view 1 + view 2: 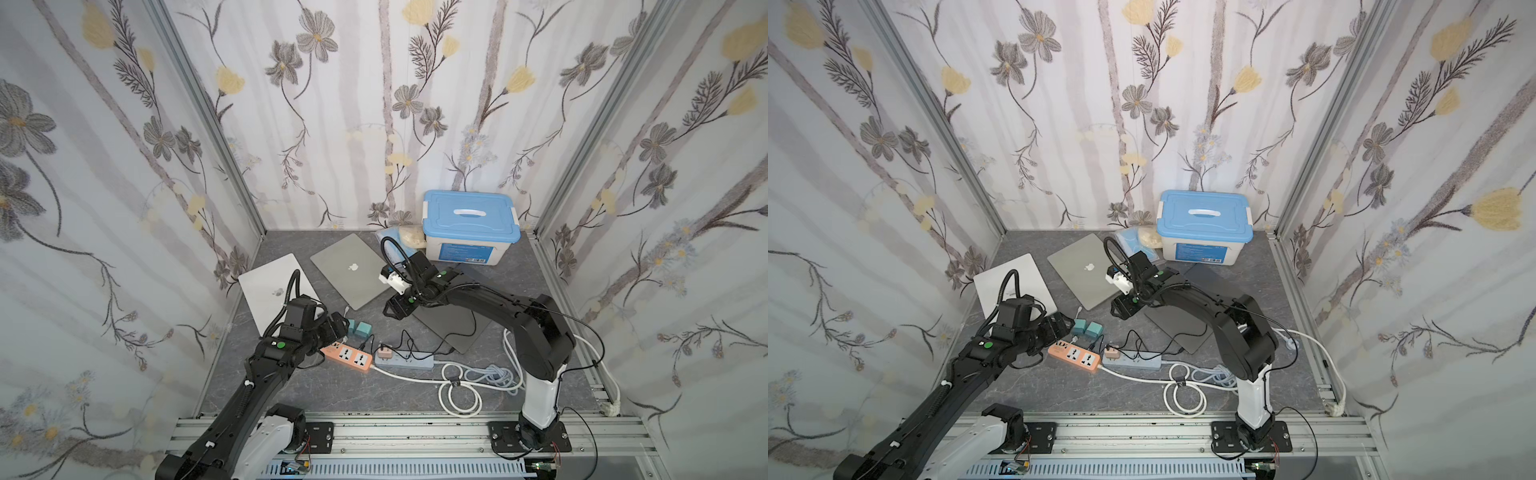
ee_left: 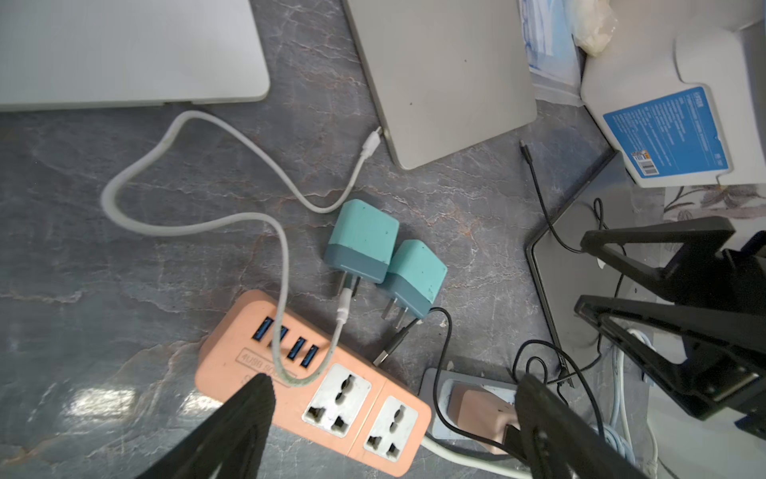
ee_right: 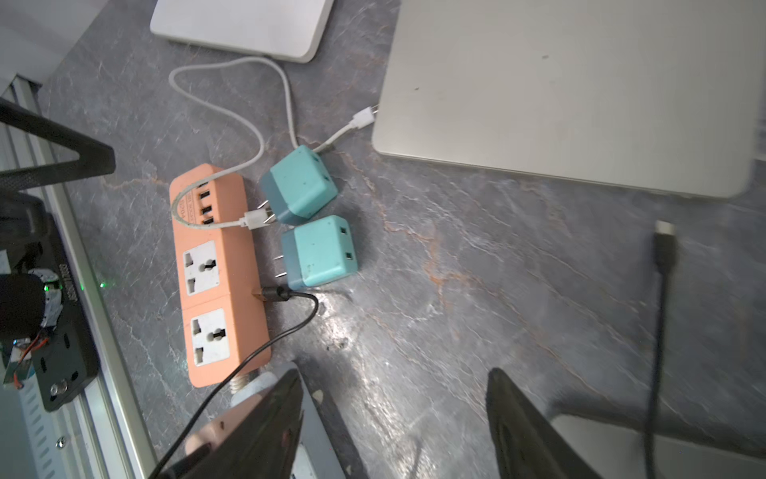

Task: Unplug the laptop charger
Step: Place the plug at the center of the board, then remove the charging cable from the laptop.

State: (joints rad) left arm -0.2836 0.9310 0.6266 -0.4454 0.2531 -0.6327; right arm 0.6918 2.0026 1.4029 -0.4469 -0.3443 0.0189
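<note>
Evidently unplugged: thin black charger cable (image 3: 665,249) lies free beside dark grey laptop (image 2: 576,290); left and right jaws gape empty; retreat judged next.

We counted two power strips (image 1: 349,356) (image 1: 411,361), orange and grey-blue; just beside the orange one, two teal chargers (image 1: 352,326) (image 1: 365,329); beyond it, three laptops (image 1: 270,286) (image 1: 345,266) (image 1: 453,332) and one blue-lidded box (image 1: 469,216).

A robot lab cell: floral-printed wall panels (image 1: 374,104) on silver aluminium posts (image 1: 212,124) enclose a grey marble-patterned tabletop (image 1: 332,390). A slotted aluminium rail (image 1: 415,432) along the frame's lower edge carries the black left arm (image 1: 257,382) and right arm (image 1: 536,345).
</note>
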